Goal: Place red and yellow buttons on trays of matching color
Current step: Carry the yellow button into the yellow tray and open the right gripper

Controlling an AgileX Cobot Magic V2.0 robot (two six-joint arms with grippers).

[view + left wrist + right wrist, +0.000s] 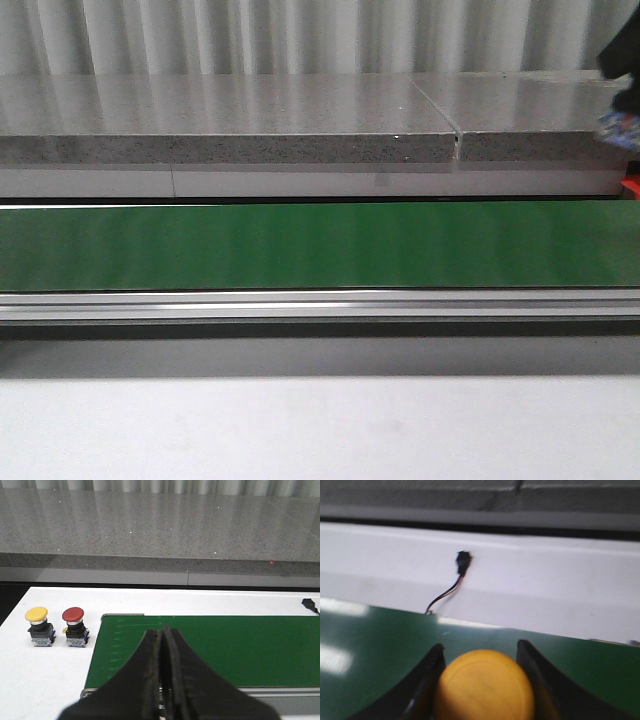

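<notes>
Above the green belt point(380, 645), a yellow button point(485, 687) is gripped by the right gripper point(482, 680), while a second yellow button point(37, 626) and a red button point(74, 626) are left unplaced beside the clenched, empty left gripper point(161, 645), with only part of a red tray seen.

Green belt point(300, 245) lies bare; granite ledge point(230, 148) walls its far side.

Matt green belt point(320, 245); glossy speckled, perhaps stone, counter point(250, 115).
</notes>
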